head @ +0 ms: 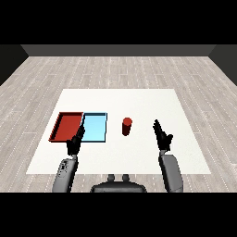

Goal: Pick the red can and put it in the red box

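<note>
A red can [127, 126] stands upright on the white table [139, 99], just right of the trays. The red tray [67, 127] lies at the left with the light blue tray [95, 127] touching its right side. My right hand [161, 135] hovers to the right of the can, apart from it, fingers straight and open. My left hand [75, 142] is over the near edge where the two trays meet, fingers straight, holding nothing.
Wooden floor surrounds the table on all sides. Both trays hold nothing. The table's near edge runs just below my hands.
</note>
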Action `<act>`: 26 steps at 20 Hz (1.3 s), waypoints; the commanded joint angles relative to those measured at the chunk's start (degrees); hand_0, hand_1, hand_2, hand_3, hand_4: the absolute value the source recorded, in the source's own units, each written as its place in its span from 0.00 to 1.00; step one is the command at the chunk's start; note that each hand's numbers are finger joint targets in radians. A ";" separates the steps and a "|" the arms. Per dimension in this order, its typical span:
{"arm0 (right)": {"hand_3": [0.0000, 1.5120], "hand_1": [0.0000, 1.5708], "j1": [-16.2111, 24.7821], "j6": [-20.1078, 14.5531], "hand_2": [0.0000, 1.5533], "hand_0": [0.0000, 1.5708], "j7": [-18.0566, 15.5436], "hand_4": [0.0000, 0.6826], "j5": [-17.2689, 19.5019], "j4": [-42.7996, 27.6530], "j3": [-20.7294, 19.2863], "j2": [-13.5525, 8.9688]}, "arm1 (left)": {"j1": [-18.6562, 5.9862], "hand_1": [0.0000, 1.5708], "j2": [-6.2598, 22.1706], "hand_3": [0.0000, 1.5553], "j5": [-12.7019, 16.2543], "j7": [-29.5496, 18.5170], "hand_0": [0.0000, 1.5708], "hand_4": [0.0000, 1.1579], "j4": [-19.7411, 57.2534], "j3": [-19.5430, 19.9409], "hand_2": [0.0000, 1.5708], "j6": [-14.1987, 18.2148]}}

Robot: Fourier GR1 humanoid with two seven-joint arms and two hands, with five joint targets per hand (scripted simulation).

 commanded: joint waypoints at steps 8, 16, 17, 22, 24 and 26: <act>0.00 0.00 -1.62 7.09 0.00 0.00 -12.54 0.00 -7.53 -4.08 -5.26 -2.29 | -3.08 0.00 -2.29 0.00 5.06 -15.83 0.00 0.00 -6.73 3.82 0.00 -2.21; 0.00 0.00 -3.91 13.90 0.00 0.00 -16.90 0.00 -11.77 1.35 -10.01 -7.26 | -1.93 0.00 -3.38 0.00 3.94 -25.72 0.00 0.00 -1.47 3.70 0.00 -3.35; 0.00 0.00 -2.67 13.87 0.00 0.00 -23.60 0.00 -9.27 7.79 -9.46 -5.74 | -2.39 0.00 -2.45 0.00 5.19 -26.04 0.00 0.00 0.18 5.16 0.00 -4.36; 0.00 0.00 -1.43 12.97 0.00 0.00 -21.87 0.00 -8.67 4.59 -8.14 -4.65 | -1.95 0.00 -0.44 0.00 7.71 -27.51 0.00 0.00 1.43 7.30 0.00 -7.69; 0.00 0.00 -2.04 12.24 0.00 0.00 -22.00 0.00 -7.15 5.05 -6.70 -3.86 | -6.99 0.00 -2.54 0.00 5.25 -26.66 0.00 0.00 3.62 6.00 0.00 -3.68; 0.00 0.00 -2.67 11.95 0.00 0.00 -22.14 0.00 -8.34 5.67 -7.80 -3.77 | 0.75 0.00 -1.78 0.00 7.22 -24.74 0.00 0.00 -4.38 5.17 0.00 -6.51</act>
